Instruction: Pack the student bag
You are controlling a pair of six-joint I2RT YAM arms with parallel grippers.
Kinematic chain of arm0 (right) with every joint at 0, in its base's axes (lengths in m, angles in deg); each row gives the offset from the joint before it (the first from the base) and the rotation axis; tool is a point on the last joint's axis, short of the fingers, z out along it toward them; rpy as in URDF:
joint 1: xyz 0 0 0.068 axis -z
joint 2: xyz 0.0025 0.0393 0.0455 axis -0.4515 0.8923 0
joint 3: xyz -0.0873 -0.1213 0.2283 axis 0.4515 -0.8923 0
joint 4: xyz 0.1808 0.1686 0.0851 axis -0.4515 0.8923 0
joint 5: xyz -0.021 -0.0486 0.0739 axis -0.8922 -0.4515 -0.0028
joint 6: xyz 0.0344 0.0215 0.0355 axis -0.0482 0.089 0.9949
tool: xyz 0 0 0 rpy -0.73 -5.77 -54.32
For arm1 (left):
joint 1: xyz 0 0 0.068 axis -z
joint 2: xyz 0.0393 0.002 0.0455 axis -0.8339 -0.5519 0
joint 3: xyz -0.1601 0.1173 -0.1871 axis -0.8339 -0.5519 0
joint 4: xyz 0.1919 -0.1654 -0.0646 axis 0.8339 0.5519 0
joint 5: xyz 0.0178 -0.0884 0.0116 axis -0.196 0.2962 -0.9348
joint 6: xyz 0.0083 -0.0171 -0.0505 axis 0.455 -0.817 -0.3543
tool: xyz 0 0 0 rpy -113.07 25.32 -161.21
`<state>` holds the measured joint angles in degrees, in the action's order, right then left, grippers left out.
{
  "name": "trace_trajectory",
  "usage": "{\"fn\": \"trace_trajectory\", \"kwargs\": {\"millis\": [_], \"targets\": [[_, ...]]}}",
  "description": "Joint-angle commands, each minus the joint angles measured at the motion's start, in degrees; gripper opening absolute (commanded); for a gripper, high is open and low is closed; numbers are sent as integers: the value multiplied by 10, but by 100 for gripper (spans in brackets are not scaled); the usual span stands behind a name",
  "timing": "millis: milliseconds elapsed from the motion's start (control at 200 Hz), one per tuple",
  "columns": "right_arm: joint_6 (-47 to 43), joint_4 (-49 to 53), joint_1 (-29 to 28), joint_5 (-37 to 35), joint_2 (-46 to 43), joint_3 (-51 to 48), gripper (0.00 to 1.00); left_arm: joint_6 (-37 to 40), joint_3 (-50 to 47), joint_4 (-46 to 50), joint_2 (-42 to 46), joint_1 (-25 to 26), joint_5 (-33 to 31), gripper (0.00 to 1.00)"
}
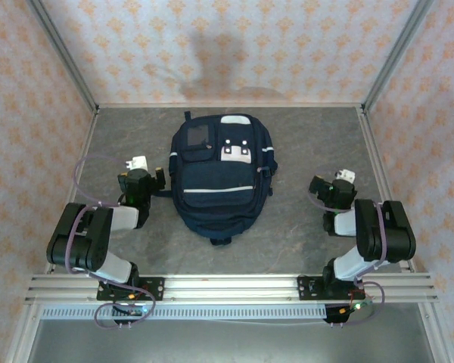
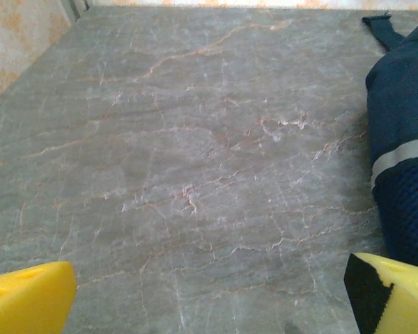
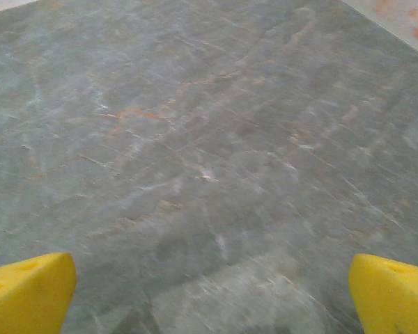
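The student bag [image 1: 221,172] is a large navy-blue backpack with white stripes and white patches, lying flat in the middle of the table with its front pockets facing up. In the left wrist view its side [image 2: 403,139] fills the right edge, with a strap end at the top. My left gripper [image 1: 142,175] hovers just left of the bag, open, with bare table between its yellow fingertips [image 2: 28,296]. On the bag's right, well apart from it, my right gripper [image 1: 339,185] is open over bare table, its yellow fingertips [image 3: 393,292] wide apart.
The grey marbled table [image 1: 303,144] is enclosed by patterned walls at the back and both sides. An aluminium rail [image 1: 227,287] carrying both arm bases runs along the near edge.
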<state>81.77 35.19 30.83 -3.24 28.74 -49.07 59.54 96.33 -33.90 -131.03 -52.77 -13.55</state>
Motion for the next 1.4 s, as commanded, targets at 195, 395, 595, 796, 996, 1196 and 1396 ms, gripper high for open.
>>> {"fn": "trace_trajectory", "kwargs": {"millis": [195,395,595,796,996,1196,1396], "targets": [[-29,-7,-43,-21,-2,58,99,15,13,-20,1,2,-21,100],[-34,-1,-45,-15,-2,61,99,15,14,-19,0,2,-20,100],[-34,-1,-46,-15,-3,60,99,15,13,-19,1,2,-21,100],[-34,-1,-45,-15,-2,60,99,15,13,-20,0,1,-20,100],[-34,-1,-45,-15,-3,60,99,16,13,-20,0,1,-20,100],[-34,-1,-45,-15,-2,60,99,16,13,-19,0,1,-20,100],[-34,-2,-45,-15,-2,61,99,13,16,-14,0,-2,-11,100]]}}
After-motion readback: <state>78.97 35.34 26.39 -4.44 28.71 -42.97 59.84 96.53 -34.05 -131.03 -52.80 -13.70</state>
